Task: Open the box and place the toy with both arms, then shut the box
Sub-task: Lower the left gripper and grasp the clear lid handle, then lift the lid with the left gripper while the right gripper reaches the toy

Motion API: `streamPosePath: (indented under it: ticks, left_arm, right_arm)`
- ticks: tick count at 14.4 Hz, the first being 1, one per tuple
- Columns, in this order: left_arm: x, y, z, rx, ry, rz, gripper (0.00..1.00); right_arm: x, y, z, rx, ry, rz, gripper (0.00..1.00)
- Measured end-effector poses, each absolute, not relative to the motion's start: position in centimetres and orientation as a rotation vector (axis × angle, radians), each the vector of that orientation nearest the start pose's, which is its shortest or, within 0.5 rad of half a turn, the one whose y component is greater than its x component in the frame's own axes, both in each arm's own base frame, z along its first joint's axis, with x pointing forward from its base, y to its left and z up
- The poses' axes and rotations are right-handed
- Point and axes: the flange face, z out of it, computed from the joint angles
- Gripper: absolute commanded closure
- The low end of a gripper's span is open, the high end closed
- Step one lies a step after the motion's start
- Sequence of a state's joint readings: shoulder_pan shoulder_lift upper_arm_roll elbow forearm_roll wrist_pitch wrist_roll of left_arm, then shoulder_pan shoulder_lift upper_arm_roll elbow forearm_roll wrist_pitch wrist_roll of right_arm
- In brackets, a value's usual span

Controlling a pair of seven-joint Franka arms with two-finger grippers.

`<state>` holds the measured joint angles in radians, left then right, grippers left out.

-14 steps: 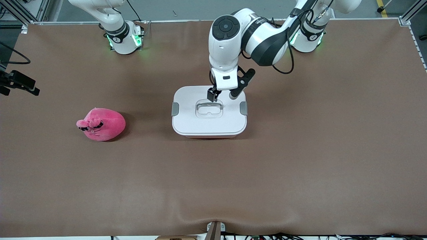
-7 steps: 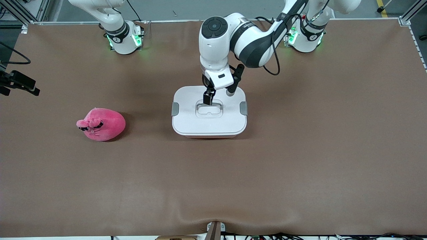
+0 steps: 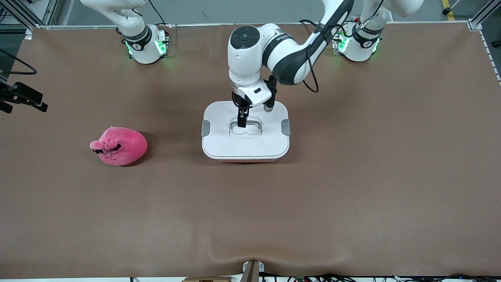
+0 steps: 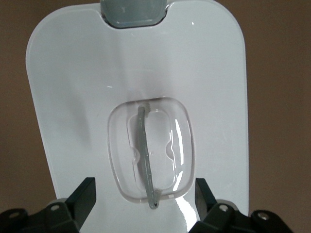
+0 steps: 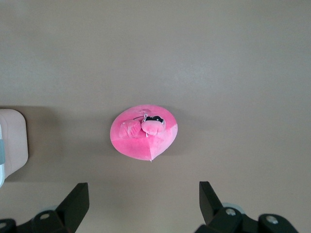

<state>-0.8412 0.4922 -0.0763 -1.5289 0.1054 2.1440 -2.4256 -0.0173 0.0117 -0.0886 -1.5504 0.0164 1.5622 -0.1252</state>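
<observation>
Here the box point(image 3: 245, 135) lies lid on, long axis running between the arms' ends of the counter point(image 3: 352, 176). The left hand point(image 3: 242, 122), released, straddles its handle point(image 4: 146, 155). The right hand point(image 5: 141, 204), released, hangs over the toy point(image 3: 119, 146), whose snout faces the right arm's end.

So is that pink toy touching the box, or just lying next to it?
Apart. In the front view, bare brown table shows between the toy and the box; the toy lies toward the right arm's end.

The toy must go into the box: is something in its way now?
Yes. The white lid is on the box, both grey clips down. The left gripper, fingers open, hangs over the clear handle. The right gripper is open above the toy; bare table separates toy and box.
</observation>
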Motion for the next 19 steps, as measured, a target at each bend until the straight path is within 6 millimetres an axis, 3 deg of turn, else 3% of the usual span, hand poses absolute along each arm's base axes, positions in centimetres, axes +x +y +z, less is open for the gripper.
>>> streamPosePath:
  ticks: [1,5,12,15,19]
  left_arm:
    - [43.8,-55.4,38.2,-2.402,-2.230,-0.078,0.29]
    - [43.8,-55.6,37.2,-2.315,-2.324,-0.154,0.29]
    - [43.7,-56.1,34.5,-2.285,-2.328,-0.154,0.29]
    - [43.7,-56.1,34.4,-2.279,-2.337,-0.153,0.43]
    - [43.8,-56.0,34.4,-2.277,-2.340,-0.155,0.72]
  right_arm:
    - [55.5,-5.7,62.7,-3.126,-0.030,-0.002,0.00]
    - [55.4,-5.7,62.6,-3.126,-0.032,0.001,0.00]
    - [55.5,-5.5,62.6,-3.126,-0.044,0.001,0.00]
    - [55.5,-5.4,62.6,-3.126,-0.045,0.001,0.00]
    - [55.5,-5.4,62.6,-3.126,-0.046,0.000,0.00]
